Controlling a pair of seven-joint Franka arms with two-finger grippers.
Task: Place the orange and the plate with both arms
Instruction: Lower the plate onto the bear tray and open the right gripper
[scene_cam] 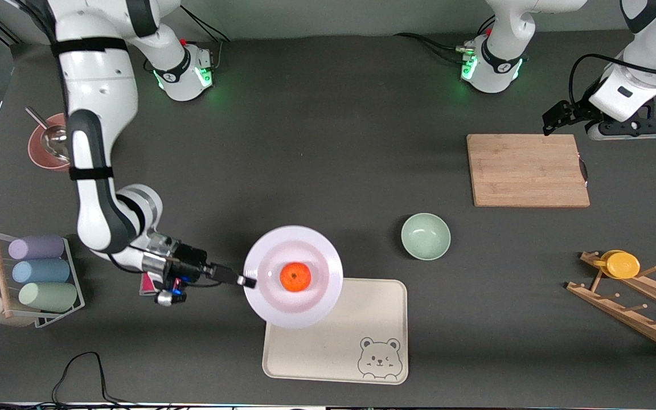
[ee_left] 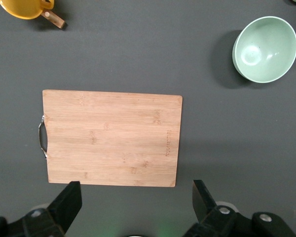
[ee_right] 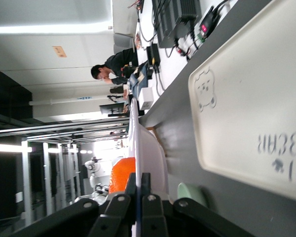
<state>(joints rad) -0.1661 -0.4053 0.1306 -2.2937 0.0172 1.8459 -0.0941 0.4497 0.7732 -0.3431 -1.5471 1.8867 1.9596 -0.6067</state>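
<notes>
The pale white-lavender plate (scene_cam: 305,250) hangs in the air over the corner of the beige bear tray (scene_cam: 328,341) that lies toward the robots and the right arm's end. The orange (scene_cam: 295,277) sits in the plate's middle. My right gripper (scene_cam: 246,280) is shut on the plate's rim on the side toward the right arm's end. In the right wrist view its fingers (ee_right: 131,190) pinch the thin rim of the plate (ee_right: 149,153), with the orange (ee_right: 124,173) above it. My left gripper (scene_cam: 550,121) is open and empty, waiting above the table by the wooden cutting board (scene_cam: 527,169).
A mint-green bowl (scene_cam: 425,236) stands between the tray and the board. A wooden rack with a yellow mug (scene_cam: 622,264) is at the left arm's end. A cup rack (scene_cam: 35,279) and a pink bowl with a spoon (scene_cam: 48,145) are at the right arm's end.
</notes>
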